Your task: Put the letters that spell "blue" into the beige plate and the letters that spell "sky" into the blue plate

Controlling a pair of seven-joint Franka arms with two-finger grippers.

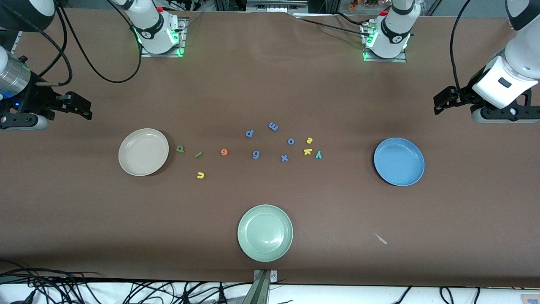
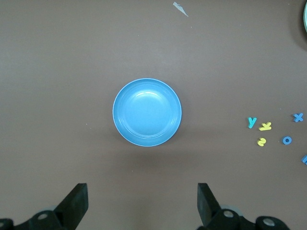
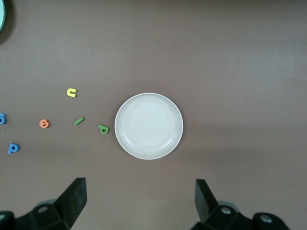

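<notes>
The letters that spell "blue" lie on the brown surface (image 1: 63,219) beside the beige plate (image 1: 143,152), toward the right arm's end: yellow u (image 1: 200,175) nearest the front camera, then green l (image 1: 198,155), orange e (image 1: 224,152) and green b (image 1: 180,148), the b just beside the plate's rim. The letters that spell "sky", teal y (image 1: 318,154), yellow k (image 1: 307,151) and yellow s (image 1: 309,140), sit between the beige plate and the blue plate (image 1: 398,161), nearer the blue one. Both plates hold nothing. The right tool (image 3: 139,203) hangs over the surface by the beige plate, jaws wide apart, gripping nothing. The left tool (image 2: 142,203) hangs by the blue plate, likewise wide and unladen.
</notes>
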